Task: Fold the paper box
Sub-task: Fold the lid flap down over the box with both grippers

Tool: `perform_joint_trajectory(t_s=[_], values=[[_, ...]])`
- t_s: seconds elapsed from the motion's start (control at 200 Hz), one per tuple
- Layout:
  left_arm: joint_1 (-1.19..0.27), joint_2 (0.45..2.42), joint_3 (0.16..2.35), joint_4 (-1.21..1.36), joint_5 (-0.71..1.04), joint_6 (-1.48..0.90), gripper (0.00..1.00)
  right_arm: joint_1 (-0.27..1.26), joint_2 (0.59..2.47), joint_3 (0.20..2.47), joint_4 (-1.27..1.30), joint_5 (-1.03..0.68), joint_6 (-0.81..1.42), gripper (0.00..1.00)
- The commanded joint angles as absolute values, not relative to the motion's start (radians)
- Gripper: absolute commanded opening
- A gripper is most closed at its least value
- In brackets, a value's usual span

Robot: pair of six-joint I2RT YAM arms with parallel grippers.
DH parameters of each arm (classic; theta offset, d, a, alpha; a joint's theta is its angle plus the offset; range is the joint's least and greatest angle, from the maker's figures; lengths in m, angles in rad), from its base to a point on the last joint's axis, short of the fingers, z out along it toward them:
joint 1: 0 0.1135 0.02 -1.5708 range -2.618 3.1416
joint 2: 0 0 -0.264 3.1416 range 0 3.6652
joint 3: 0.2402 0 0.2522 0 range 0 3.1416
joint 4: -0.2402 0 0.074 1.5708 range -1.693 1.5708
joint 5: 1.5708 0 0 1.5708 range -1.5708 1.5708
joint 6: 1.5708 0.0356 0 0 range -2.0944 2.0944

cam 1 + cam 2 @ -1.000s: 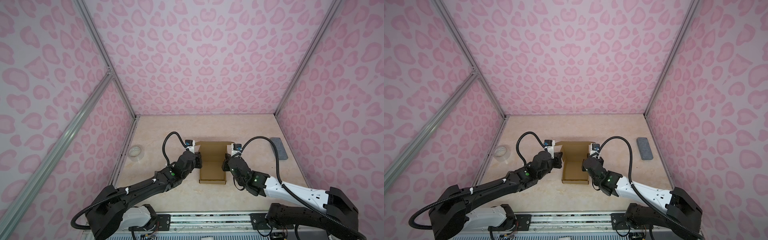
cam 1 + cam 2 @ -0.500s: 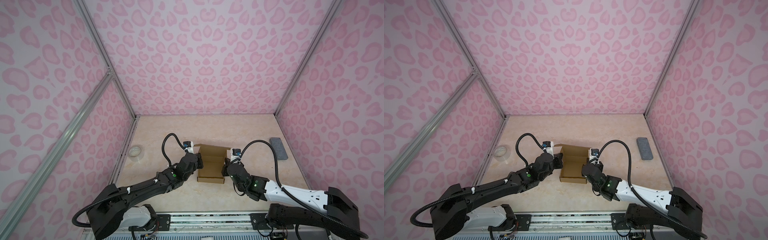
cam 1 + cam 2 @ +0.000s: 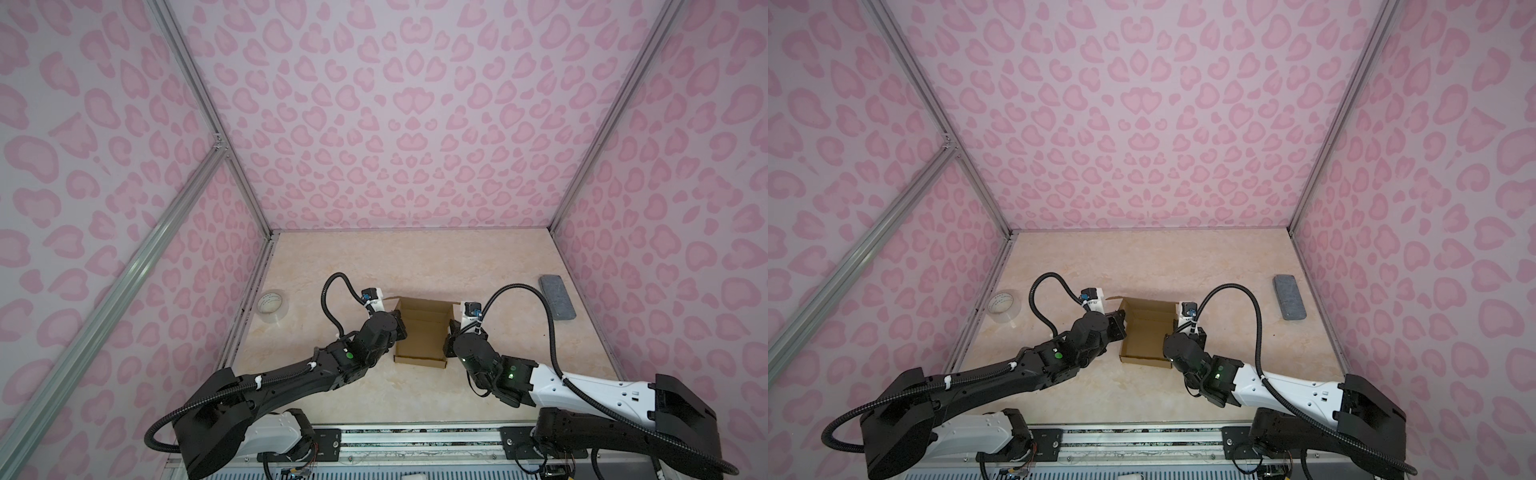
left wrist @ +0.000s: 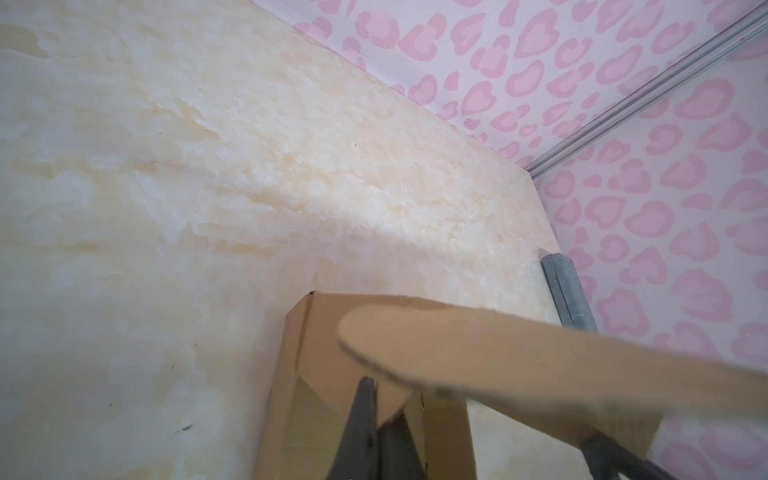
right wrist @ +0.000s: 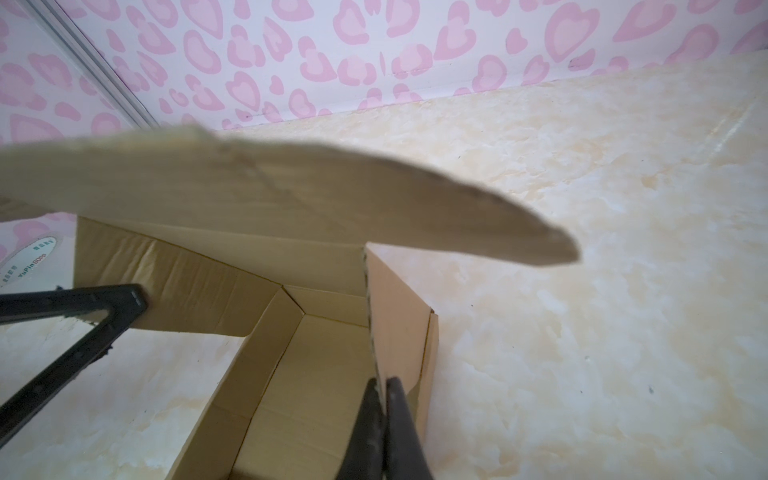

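Left wrist view first: the left gripper (image 4: 376, 399) is seen with its dark fingers pressed together on a cardboard wall of the paper box (image 4: 328, 353), the sheet nipped between them. A rounded flap (image 4: 498, 345) is swung across the picture, blurred by closeness, and the grey block (image 4: 567, 291) is glimpsed beyond it, against the pink wall.

Over to the right wrist view, and much the same is found: the right gripper (image 5: 382, 386) is clamped on the upright edge of a box wall, one finger to each side, with no gap to be made out. The box's inside is laid open, creased panels and floor in plain sight, and another flap is stretched overhead.

In both top views the paper box (image 3: 422, 332) (image 3: 1148, 332) is placed mid-table, open side up, caught between the two arms: the left gripper (image 3: 400, 324) at its left wall, the right gripper (image 3: 451, 332) at its right wall. The side walls are raised. Whether the box floor is resting on the table (image 3: 415, 257) or lifted a touch cannot be told. The tape roll (image 3: 272, 305) is parked by the left edge and the grey block (image 3: 557, 297) by the right, both well apart from the box.
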State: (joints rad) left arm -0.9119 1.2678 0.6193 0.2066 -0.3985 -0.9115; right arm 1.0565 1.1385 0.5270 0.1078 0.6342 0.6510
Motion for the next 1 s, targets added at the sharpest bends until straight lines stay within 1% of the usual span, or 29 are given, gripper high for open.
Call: perform_joint_trajectory(t_s=[0.0,0.11,0.29,0.47,0.77,0.835,0.995], values=[[-0.916,1.288,0.614,0.074,-0.374,-0.989,0.04,1.063,1.147,0.518,0.110,0.642,0.657,0.00],[-0.917,1.305,0.658,0.037,-0.346,-1.011,0.04,1.066,1.153,0.519,0.115,0.643,0.654,0.00],[-0.920,1.277,0.681,0.022,-0.337,-1.035,0.04,1.068,1.160,0.515,0.124,0.640,0.655,0.00],[-0.922,1.282,0.655,0.029,-0.336,-1.029,0.04,1.068,1.163,0.507,0.136,0.637,0.646,0.00],[-0.934,1.345,0.637,0.045,-0.319,-1.028,0.04,1.068,1.165,0.474,0.164,0.638,0.642,0.00],[-0.936,1.353,0.641,0.045,-0.314,-1.026,0.07,1.068,1.170,0.469,0.166,0.638,0.646,0.00],[-0.940,1.312,0.637,0.025,-0.339,-1.005,0.26,1.068,1.171,0.452,0.176,0.651,0.649,0.00]])
